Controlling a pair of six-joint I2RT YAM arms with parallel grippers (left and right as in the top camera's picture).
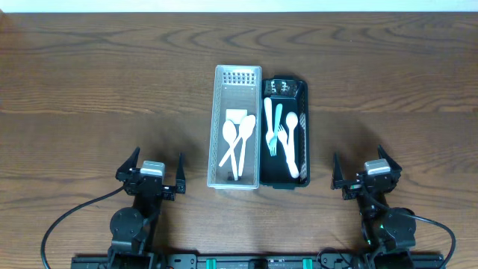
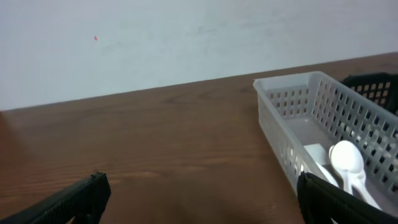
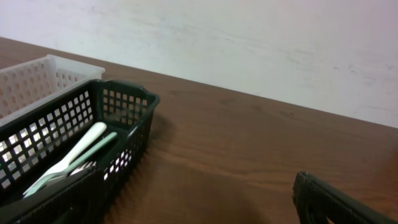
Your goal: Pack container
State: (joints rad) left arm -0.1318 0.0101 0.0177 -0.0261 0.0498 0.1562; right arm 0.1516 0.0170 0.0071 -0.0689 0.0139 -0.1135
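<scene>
Left end effector and right end effector gape wide, empty. White basket and black basket touch, between them, farther back.

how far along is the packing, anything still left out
Looks done: spoons lie in the white basket, mixed cutlery in the black basket, none loose on the table. In hand: nothing; left gripper and right gripper stand open and empty. Left: possibly nothing, unless cutlery must move between baskets.
</scene>
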